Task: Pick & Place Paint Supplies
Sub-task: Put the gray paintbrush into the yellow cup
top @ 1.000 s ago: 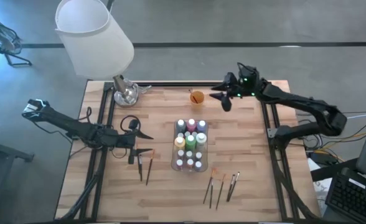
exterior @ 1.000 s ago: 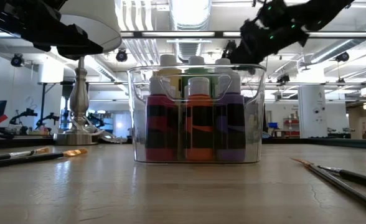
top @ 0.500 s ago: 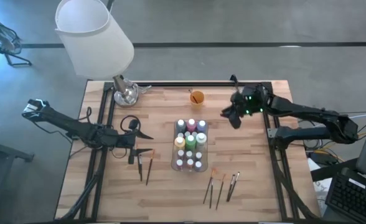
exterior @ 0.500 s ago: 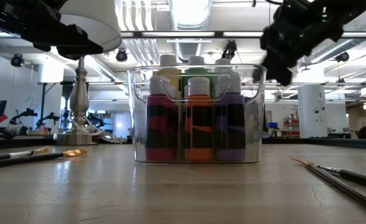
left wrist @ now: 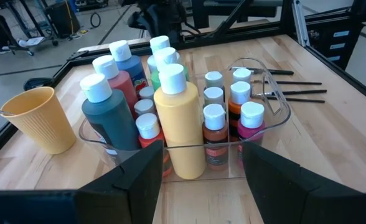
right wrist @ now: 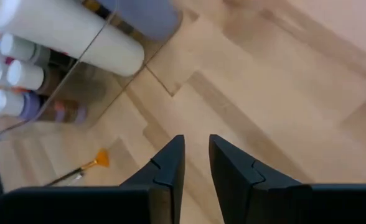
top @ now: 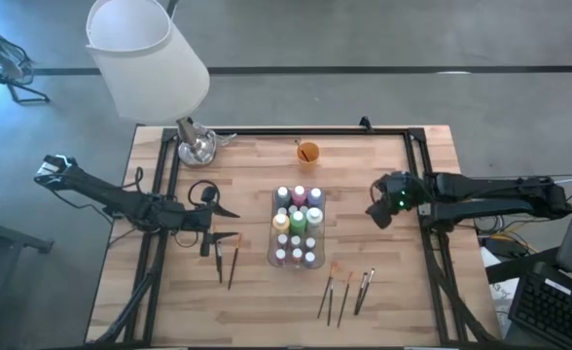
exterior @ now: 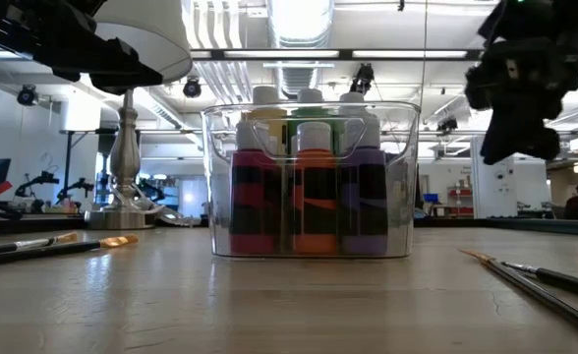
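Several paint bottles (top: 298, 224) stand upright in a clear tray (top: 273, 261) at the table's middle; the left wrist view shows the bottles (left wrist: 170, 112) close ahead. Several thin brushes (top: 344, 292) lie flat near the near edge, right of the tray, and two more brushes (top: 226, 261) lie left of it. My right gripper (top: 375, 212) hovers right of the tray and points down at bare wood; a narrow gap shows between its fingers (right wrist: 197, 140), with nothing in it. My left gripper (top: 230, 212) waits left of the tray, open (left wrist: 195, 162) and holding nothing.
An orange cup (top: 308, 152) stands near the far edge, beyond the tray. A lamp with a white shade (top: 145, 58) has its metal base (top: 196, 146) on the far left corner. An orange-tipped brush (right wrist: 99, 160) shows below my right gripper, near the tray.
My right gripper has travelled from beside the orange cup at the far edge toward the near edge and somewhat to the right. It now hangs beside the tray's right side. The left arm, the tray and the brushes have stayed where they were.
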